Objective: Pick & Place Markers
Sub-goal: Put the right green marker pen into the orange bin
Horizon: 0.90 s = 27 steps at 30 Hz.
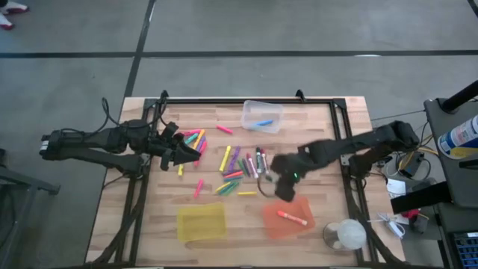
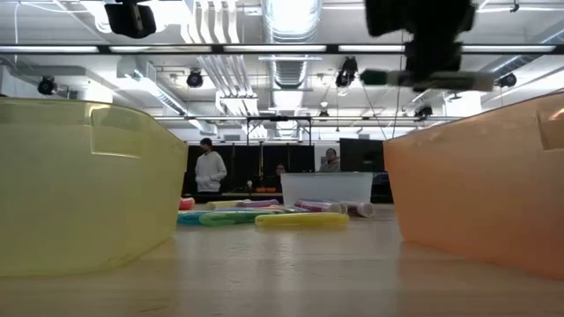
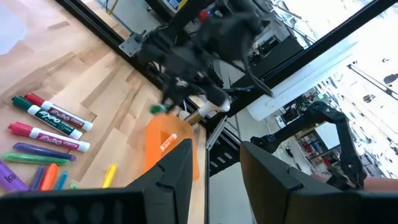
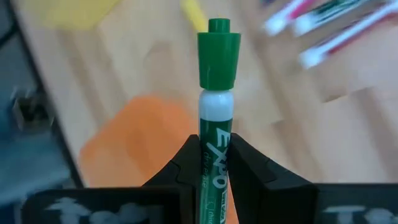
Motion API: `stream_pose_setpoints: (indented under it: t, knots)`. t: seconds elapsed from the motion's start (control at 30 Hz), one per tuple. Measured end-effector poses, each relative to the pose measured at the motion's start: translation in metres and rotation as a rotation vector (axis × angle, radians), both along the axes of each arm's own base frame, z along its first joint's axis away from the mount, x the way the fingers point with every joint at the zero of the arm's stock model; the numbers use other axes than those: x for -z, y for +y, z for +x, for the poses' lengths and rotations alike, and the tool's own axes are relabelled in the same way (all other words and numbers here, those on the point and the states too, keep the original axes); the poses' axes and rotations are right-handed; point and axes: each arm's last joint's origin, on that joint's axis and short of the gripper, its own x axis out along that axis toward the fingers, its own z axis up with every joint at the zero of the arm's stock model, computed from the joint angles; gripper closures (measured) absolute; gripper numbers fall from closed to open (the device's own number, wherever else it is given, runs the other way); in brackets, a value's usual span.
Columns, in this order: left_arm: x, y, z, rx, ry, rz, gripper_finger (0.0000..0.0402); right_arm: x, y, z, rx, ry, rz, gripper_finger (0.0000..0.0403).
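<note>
Two risks stand out over the light wooden table. The translucent orange plastic bin near its front edge already holds one orange marker, and the right gripper hovers just above the bin's rear rim, so an early release could drop the pen onto the wood. Its fingers are clamped on a green-barrelled marker with a green cap, held low on the barrel, which could tilt it. The right wrist and low views show that grip; the high view shows the scattered markers mid-table and the left gripper, parted and empty, at the left side
</note>
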Motion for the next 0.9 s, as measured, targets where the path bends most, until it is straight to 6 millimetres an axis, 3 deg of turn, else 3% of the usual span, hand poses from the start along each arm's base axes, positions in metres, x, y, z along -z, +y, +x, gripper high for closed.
stream_pose_setpoints:
  t: [0.2, 0.4, 0.73, 0.9]
  knots:
    - [0.000, 0.000, 0.000, 0.000, -0.004, 0.001, 0.0273, 0.012, 0.044, -0.007, -0.153, 0.036, -0.019, 0.0348]
    - [-0.001, 0.000, 0.000, 0.000, -0.013, 0.000, 0.0273, 0.033, 0.067, -0.008, -0.224, 0.109, -0.057, 0.0333]
    - [-0.001, 0.000, 0.000, -0.001, -0.014, -0.003, 0.0273, 0.069, 0.086, -0.002, -0.277, 0.253, -0.029, 0.0329]
    - [-0.001, 0.000, 0.000, -0.001, -0.013, -0.012, 0.0273, 0.071, 0.087, -0.002, -0.234, 0.287, 0.003, 0.0307]
